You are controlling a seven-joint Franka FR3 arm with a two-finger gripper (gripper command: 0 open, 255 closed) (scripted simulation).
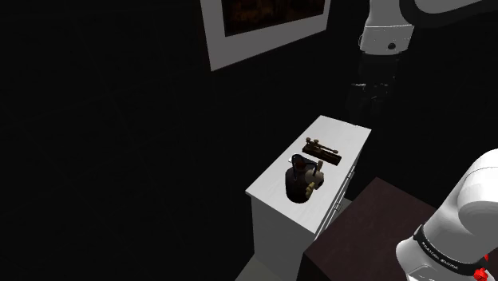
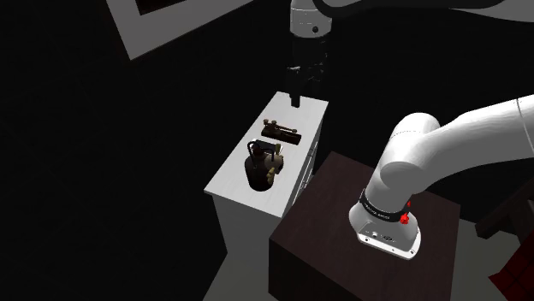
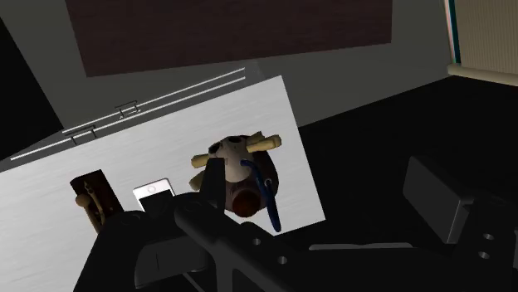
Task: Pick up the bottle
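The gripper [image 2: 296, 92] hangs high over the far end of the white cabinet [image 1: 275, 195], fingers spread with nothing between them, well apart from the target. The bottle [image 1: 300, 179] stands near the middle of the shoulder view, on the cabinet's near half: squat, dark and jug-shaped, with a narrower neck. Right against it sits a pale figure [image 1: 317, 171], touching or very nearly so; the dimness won't settle which. Up and right of them lies a dark slab [image 1: 324, 152] with small bits on top. By its look the bottle is rigid, smooth and probably slick, maybe breakable, with its weight low down. The neck or upper body seems the safest hold, with the fingers closing on the sides away from the figure. The wrist view looks down on the bottle, so its height and neck are hard to read. A blue strip [image 3: 270, 203] beside it could be a handle or something separate. The arm's upper links are cut off at the top edge of both exterior views.
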